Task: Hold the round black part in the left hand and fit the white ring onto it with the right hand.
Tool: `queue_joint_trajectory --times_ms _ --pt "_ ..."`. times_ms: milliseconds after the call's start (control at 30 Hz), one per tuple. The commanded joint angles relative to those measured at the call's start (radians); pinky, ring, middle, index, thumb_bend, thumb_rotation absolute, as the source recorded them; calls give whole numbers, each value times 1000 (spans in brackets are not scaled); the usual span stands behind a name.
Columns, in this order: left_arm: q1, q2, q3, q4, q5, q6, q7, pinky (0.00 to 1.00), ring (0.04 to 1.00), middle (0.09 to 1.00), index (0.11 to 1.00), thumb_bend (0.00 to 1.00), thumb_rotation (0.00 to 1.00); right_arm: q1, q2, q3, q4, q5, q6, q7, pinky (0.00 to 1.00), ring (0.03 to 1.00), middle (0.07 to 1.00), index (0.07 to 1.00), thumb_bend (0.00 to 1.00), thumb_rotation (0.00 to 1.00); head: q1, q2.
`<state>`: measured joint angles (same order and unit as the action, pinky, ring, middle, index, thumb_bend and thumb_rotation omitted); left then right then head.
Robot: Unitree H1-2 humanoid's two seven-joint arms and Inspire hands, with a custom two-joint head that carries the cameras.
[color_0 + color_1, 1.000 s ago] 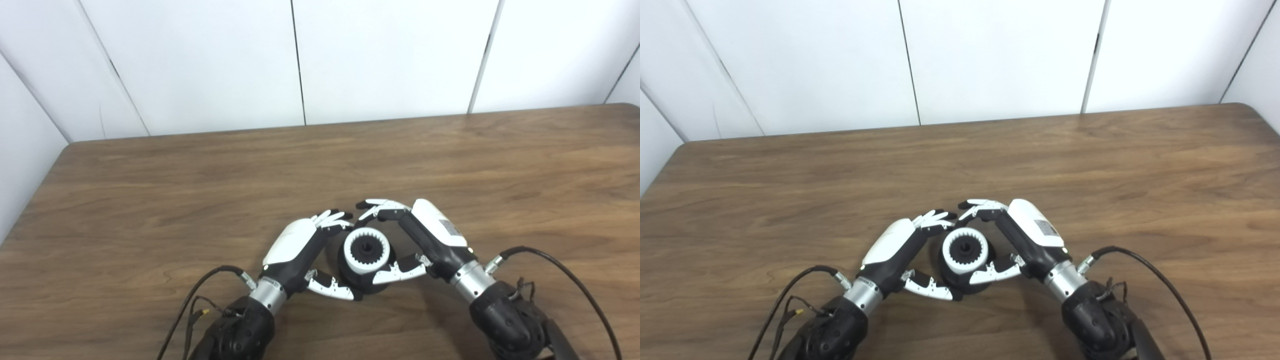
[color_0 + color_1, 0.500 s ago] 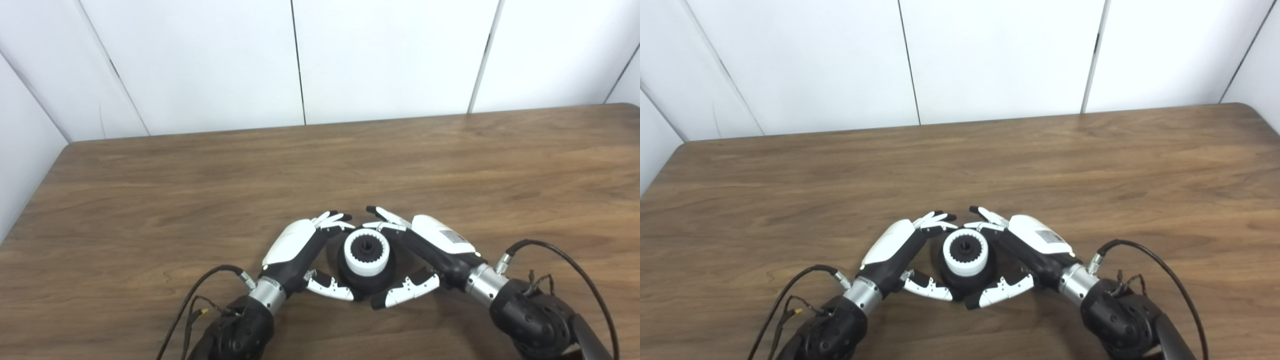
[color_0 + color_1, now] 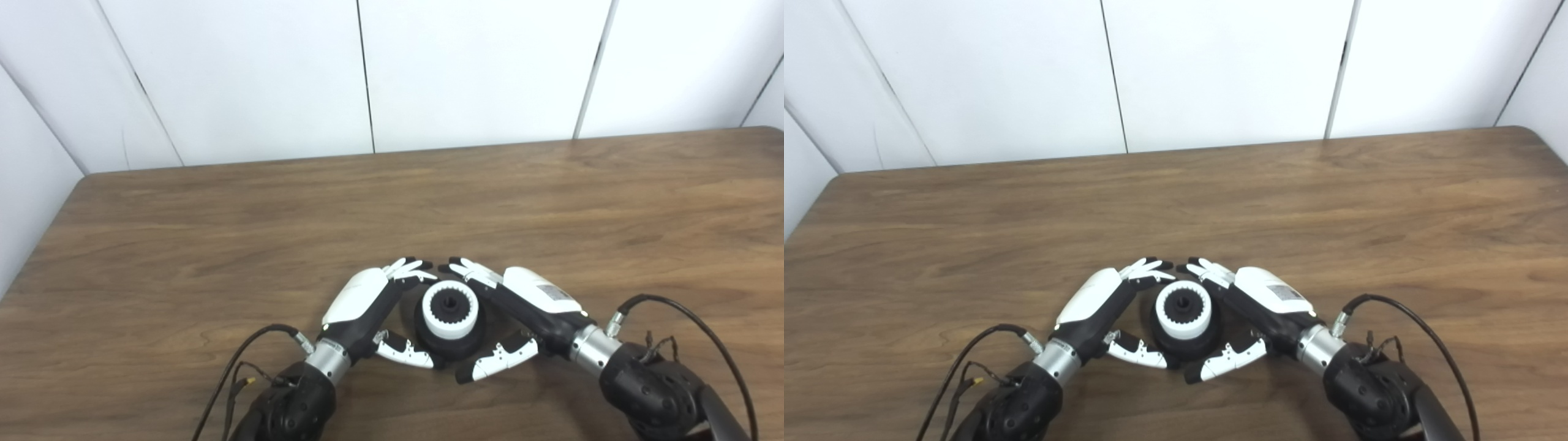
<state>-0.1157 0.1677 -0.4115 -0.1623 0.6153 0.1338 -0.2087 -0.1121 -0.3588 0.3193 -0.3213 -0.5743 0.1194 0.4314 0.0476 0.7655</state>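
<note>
White ring seen sitting on round black part, low in frame, middle, on table. Fitting judged nearly done. Black part cupped by left hand, fingers curled around it. Right hand spread apart, nothing held.

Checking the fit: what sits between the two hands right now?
Between the left hand and right hand sits the round black part with the white ring seated on it, seen in both eye views.
</note>
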Motion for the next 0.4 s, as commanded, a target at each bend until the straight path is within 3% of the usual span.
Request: queue_joint_trajectory --times_ms 0,167,367 --pt "-4 19 -3 -3 35 3 -6 969 978 922 494 521 77 -9 -3 -10 -8 -8 21 1 895 985 1000 994 1000 554 1 0" --pt "-5 18 -2 0 31 6 -8 983 983 926 494 521 77 -5 1 -17 5 3 7 -16 874 985 1000 1000 1000 544 -1 -3" --pt "-8 22 2 1 29 4 -7 977 981 926 494 521 77 -8 2 -29 -15 -1 51 -4 876 988 1000 1000 1000 493 -3 3"
